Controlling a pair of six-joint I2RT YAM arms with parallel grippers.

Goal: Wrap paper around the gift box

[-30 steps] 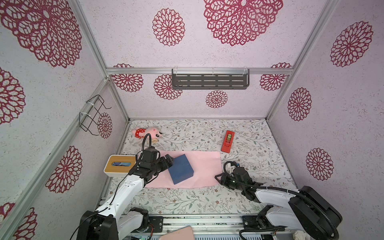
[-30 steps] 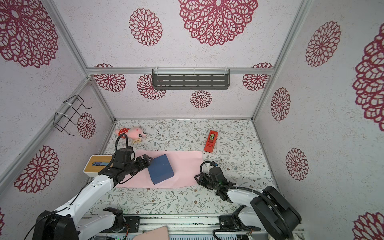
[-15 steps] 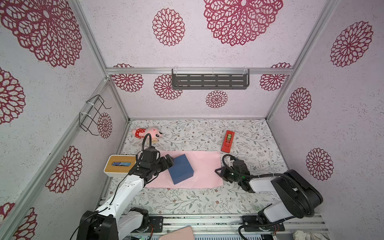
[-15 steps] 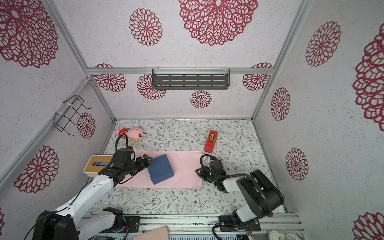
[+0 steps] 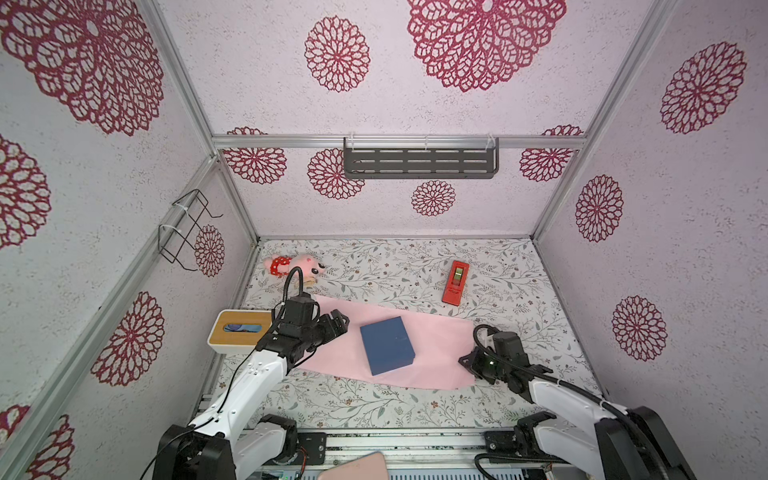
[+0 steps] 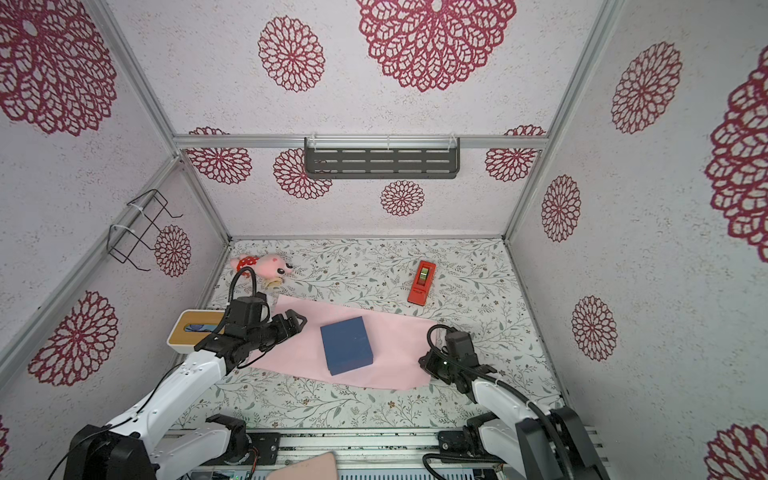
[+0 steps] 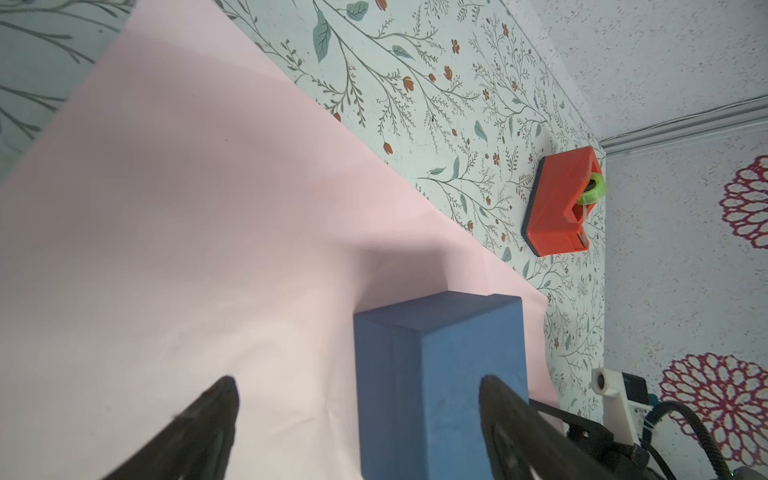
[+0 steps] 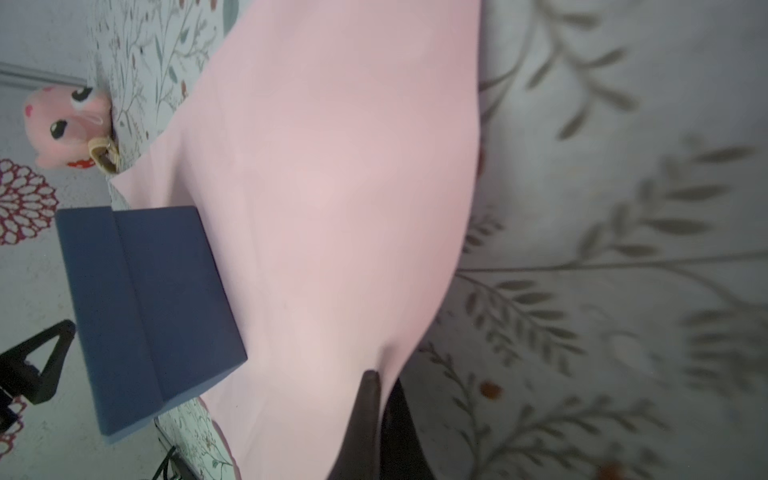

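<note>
On the floral table (image 5: 415, 274) the paper (image 5: 444, 345) lies flat with its pale pink face up, a little slanted to the table's edges. It is much larger than anything else there. The gift box (image 5: 387, 345) sits on it, about midway between the sheet's left end and its right, so a free flap lies on each side. No face of the box is covered yet.

The step in hand, as I judge it, is the first fold: taking the right flap. Your right gripper (image 8: 379, 399) is at the right edge of the paper, close to the near corner. In the right wrist view its jaws are pressed together with the thin edge between them, and the sheet rises slightly there, so it seems to pinch the paper. Your left gripper (image 5: 340, 322) hangs over the left end of the sheet, just beside the box, with jaws spread wide and holding nothing.

The next move calls for a gentle lift, then carrying the edge up and across toward the box. The sheet is thin, so a hard pull may slide the box with it; the left gripper is well placed to steady the box first.
</note>
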